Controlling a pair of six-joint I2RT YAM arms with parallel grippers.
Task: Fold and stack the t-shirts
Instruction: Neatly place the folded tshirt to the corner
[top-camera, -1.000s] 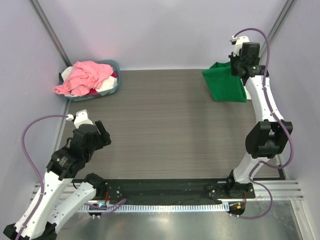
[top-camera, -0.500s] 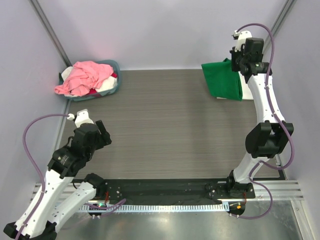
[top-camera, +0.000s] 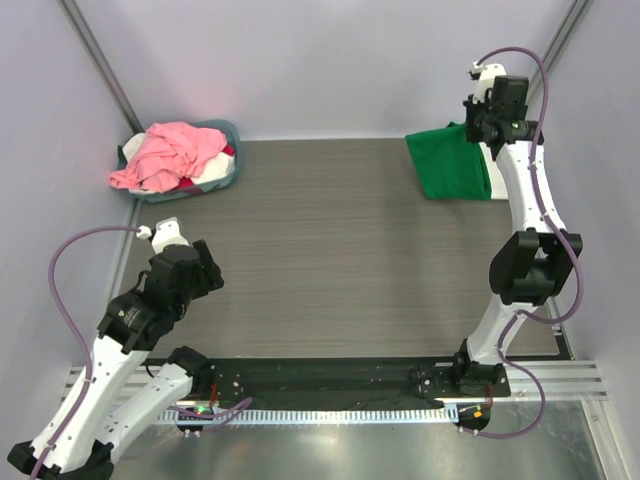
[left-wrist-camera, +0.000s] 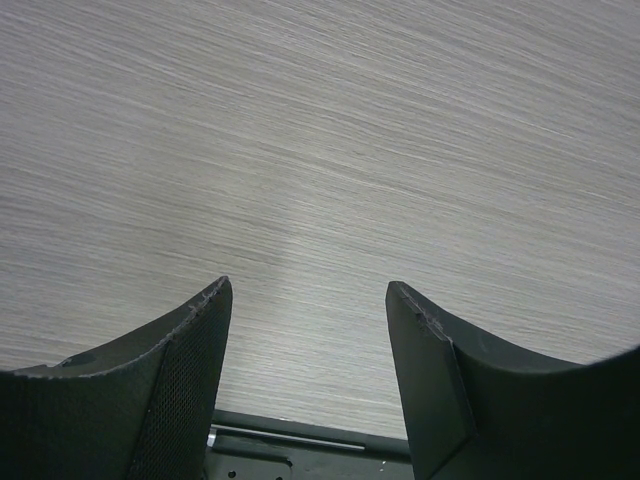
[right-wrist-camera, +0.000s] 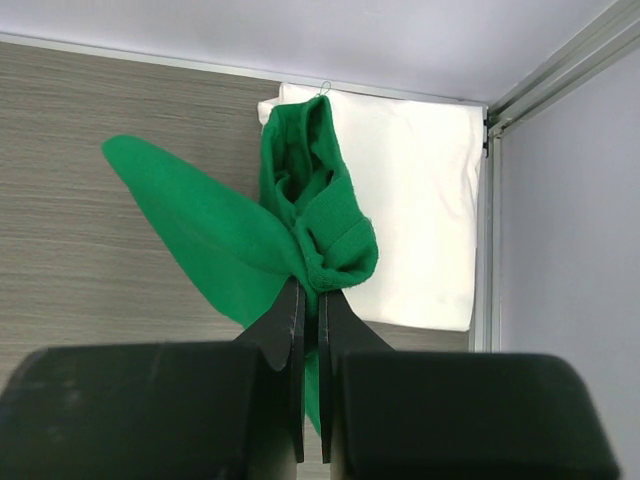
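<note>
right gripper (right-wrist-camera: 310, 292) pinches green t-shirt (right-wrist-camera: 322, 225); it hangs lengthwise below

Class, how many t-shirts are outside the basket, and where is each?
2. The green t-shirt hangs pinched in the right hand at the far right corner; the white t-shirt lies flat on the table beneath it. The basket may hide more.

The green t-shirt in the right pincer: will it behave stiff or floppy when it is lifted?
Probably floppy: the green t-shirt bunches and droops from the shut right pincer. Likely light, since a thin pinch carries it. It may unfold over the white t-shirt.
</note>
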